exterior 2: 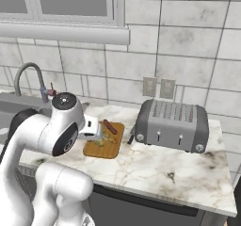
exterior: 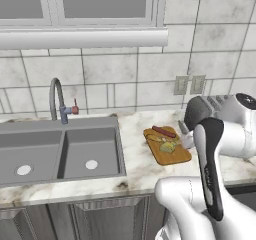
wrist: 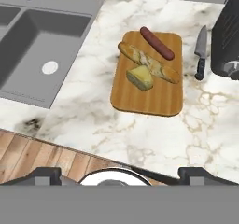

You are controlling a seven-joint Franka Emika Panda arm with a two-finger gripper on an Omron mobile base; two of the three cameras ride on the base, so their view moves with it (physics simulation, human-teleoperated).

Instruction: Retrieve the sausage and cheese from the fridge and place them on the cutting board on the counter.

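The counter [wrist: 154, 129] is carrying the cutting board [wrist: 147, 99], which is lying ahead of and below the gripper [wrist: 119, 174] in the hand view. A baguette [wrist: 148, 62] is crossing the board diagonally, with the sausage [wrist: 157, 43] lying parallel beyond it and the cheese [wrist: 140, 78] touching its near side. The gripper is hanging wide open and empty, so both items appear placed.

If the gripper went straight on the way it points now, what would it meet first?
Probably the cutting board and what lies on it. In the hand view the open gripper looks down along its axis at the cheese and the bread, with nothing in between. Which it meets first is unclear.
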